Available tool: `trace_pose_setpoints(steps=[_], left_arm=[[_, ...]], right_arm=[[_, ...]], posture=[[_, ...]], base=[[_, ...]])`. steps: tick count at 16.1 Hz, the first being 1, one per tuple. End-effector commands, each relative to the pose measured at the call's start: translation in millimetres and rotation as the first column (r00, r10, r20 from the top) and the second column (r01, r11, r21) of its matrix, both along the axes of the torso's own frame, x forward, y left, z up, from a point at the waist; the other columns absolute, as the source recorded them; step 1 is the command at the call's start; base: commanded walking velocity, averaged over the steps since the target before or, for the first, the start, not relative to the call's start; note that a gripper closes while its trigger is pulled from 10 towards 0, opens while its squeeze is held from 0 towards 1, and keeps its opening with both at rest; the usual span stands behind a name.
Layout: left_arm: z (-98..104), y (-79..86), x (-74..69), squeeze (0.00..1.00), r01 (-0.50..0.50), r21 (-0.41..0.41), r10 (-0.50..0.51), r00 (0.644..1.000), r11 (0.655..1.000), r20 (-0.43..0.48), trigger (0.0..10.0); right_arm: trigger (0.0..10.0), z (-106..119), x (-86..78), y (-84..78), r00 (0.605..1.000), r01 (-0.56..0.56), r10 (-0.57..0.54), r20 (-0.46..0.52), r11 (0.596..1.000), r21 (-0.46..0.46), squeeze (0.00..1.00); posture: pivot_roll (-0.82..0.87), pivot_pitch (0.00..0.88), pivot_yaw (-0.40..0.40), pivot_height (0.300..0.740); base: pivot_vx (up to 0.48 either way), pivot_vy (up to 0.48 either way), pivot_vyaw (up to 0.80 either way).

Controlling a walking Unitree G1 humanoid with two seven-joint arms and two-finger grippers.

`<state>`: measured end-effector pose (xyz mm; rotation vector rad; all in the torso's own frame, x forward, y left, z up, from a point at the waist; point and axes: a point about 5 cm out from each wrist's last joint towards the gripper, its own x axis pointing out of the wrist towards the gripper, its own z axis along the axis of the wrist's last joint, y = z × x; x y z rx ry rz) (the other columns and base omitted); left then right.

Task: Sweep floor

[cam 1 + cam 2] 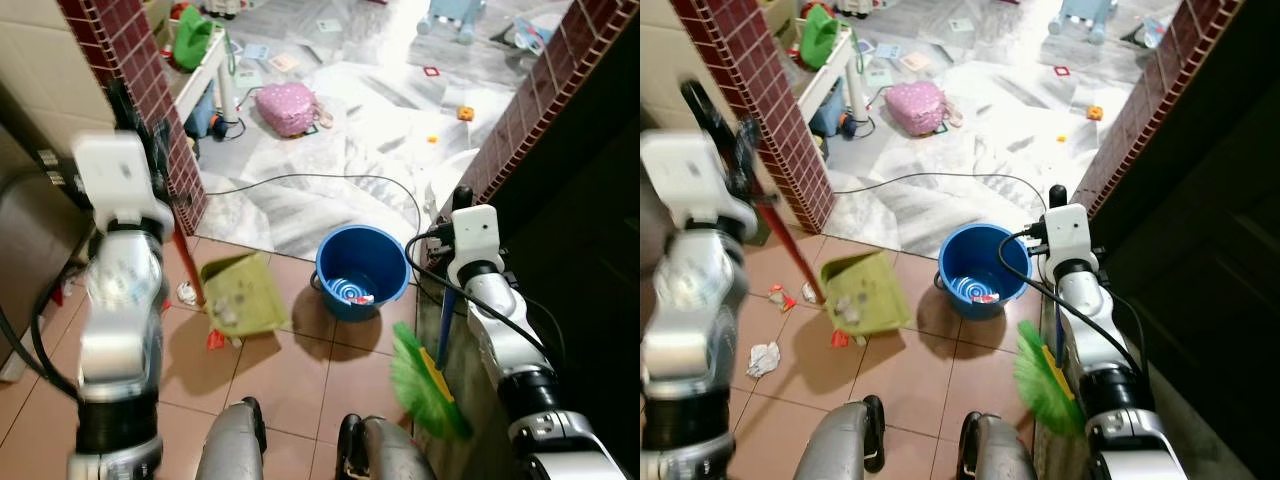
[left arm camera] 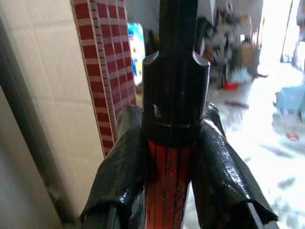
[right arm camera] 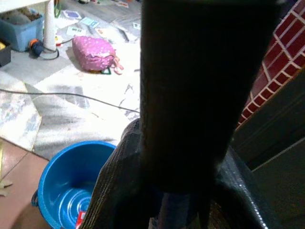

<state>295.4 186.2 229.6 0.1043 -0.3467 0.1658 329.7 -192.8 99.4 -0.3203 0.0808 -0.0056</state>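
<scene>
Left wrist view is showing your left pincer (image 2: 171, 157) clenching the red dustpan handle (image 1: 790, 248), keeping the green dustpan (image 1: 865, 292) tilted by the blue bucket (image 1: 982, 268), probably for tipping. Your right pincer (image 3: 178, 191) is gripping the broom (image 1: 1045, 385), bristles resting on the floor (image 1: 920, 370). Paper scraps (image 1: 763, 357) are waiting beside the dustpan.

My arms were silver jointed tubes, each topped by a white boxy wrist block. Black cables looped along my right arm (image 1: 500, 320) and left arm (image 1: 120, 310). My fingers (image 2: 119, 176) wore black woven tape.
</scene>
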Motion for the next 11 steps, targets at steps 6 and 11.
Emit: trace_pose_setpoints(steps=[6, 11], left_arm=[[77, 15.3, 9.1, 0.0, -0.04, 0.022, 0.032, 0.962, 0.999, 0.272, 10.0], [106, -9.6, 26.1, 0.0, 0.06, -0.029, -0.045, 0.932, 0.998, 0.359, 10.0]], right_arm=[[10.0, -14, -3.5, -5.0, 0.996, 0.052, -0.055, -0.066, 0.998, -0.038, 0.0], [10.0, -12, 1.4, 0.7, 0.996, 0.055, -0.055, -0.067, 0.998, -0.002, 0.0]], posture=[[0.02, 0.104, -0.027, 0.74], [0.01, 0.102, -0.019, 0.74]], base=[[0.0, 0.0, 0.0], [0.0, 0.0, -0.32]])
